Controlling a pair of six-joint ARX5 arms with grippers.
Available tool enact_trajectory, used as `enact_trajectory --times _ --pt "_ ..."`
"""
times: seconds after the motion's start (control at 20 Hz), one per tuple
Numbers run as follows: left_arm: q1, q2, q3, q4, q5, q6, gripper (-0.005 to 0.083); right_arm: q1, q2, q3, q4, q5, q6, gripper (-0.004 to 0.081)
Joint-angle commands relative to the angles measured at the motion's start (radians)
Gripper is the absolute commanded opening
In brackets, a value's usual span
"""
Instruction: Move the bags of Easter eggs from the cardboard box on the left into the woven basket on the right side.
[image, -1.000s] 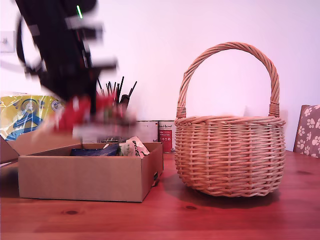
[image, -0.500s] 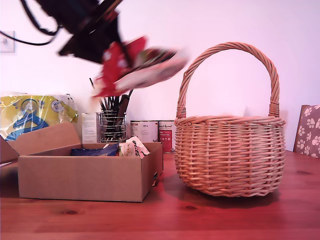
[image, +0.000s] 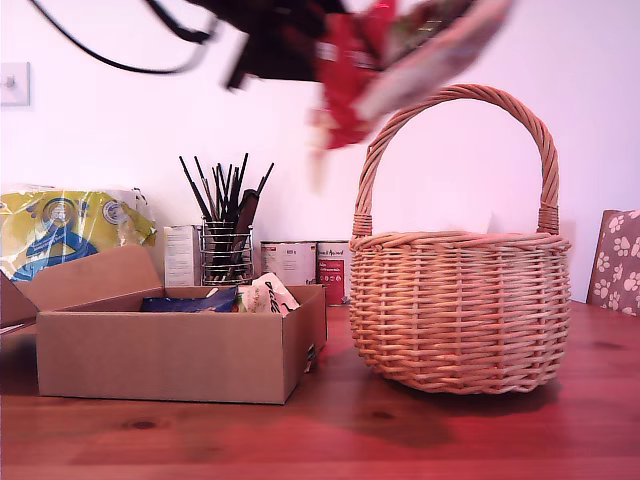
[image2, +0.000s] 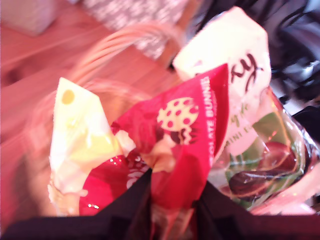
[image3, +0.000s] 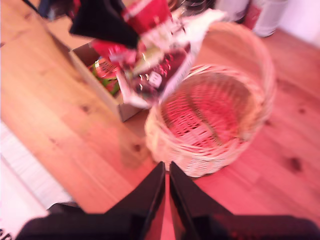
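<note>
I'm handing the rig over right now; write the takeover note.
First tool: shut on a bunch of egg bags, high in the air near the basket handle, not yet over the opening.
Second tool: shut, empty, hovering above the table in front of the basket.
Box: a few bags remain.
Basket: looks empty in the second wrist view.
Left: carry the bunch over the basket, release, then fetch the rest.

Red bag (image2: 185, 145) clamped in my first gripper (image2: 170, 200): white lettering reads "…OLATE BUNNIES", partly cut by a fold. Cream bag (image2: 235, 65) just behind it: dark script ending "…xy", below it "MINI E…". Tin labels in the exterior view too small to read.
</note>
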Motion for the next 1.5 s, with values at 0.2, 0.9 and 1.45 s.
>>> enact_trajectory --times 0.2,0.9,1.45 --pt "-0.042 0.129 -0.002 0.201 -0.039 0.001 -0.0017 0.000 -0.022 -0.012 -0.004 0.050 -0.007 -0.0013" --pt "-0.043 0.263 -0.002 0.352 -0.223 0.000 0.0035 0.000 -0.023 -0.011 -0.012 0.049 -0.018 -0.0012" --pt "-0.068 0.245 -0.002 0.341 -0.343 0.022 0.0327 0.000 -0.023 -0.011 -0.011 0.048 -0.023 -0.0012"
